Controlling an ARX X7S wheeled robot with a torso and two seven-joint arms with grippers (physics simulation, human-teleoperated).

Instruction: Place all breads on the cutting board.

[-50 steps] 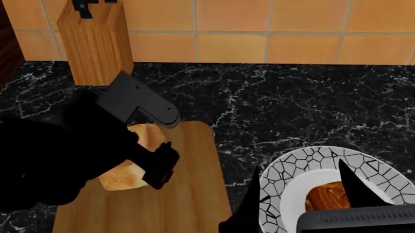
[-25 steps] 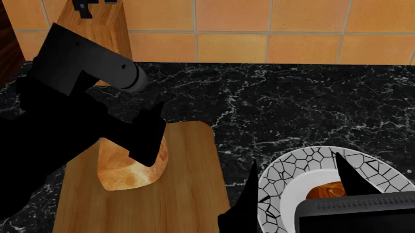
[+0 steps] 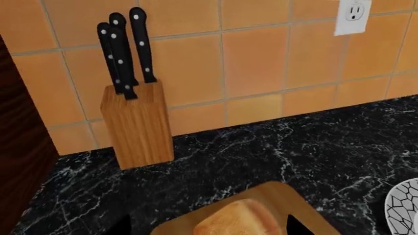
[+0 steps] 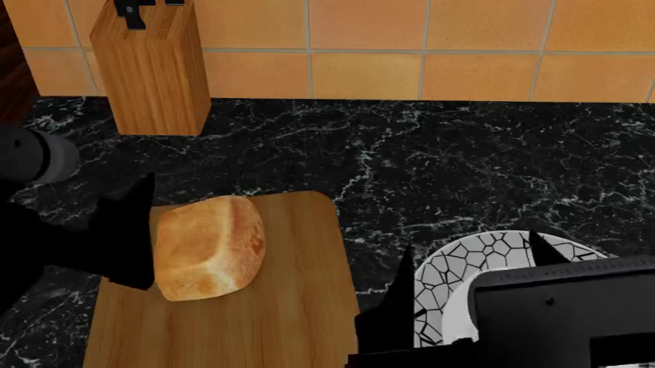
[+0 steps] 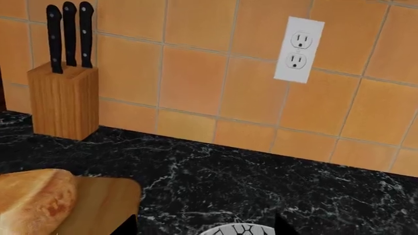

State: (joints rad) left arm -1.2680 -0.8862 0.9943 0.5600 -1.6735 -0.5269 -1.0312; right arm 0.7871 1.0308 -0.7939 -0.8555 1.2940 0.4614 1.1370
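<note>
The pale golden loaf lies on the left part of the wooden cutting board, with nothing holding it. My left gripper is open and drawn back. One finger shows just left of the loaf, and in the left wrist view the loaf sits between the spread tips. My right gripper hangs open over the patterned plate. The brown roll is hidden behind the right arm's black wrist body.
An upright wooden knife block with black handles stands at the back left against the orange tiled wall. A wall outlet is behind the black marble counter. The plate lies right of the board, at the near edge.
My left arm has lifted off the loaf and pulled back to the left, leaving it on the board. The right wrist has moved over the plate and now covers the roll.
</note>
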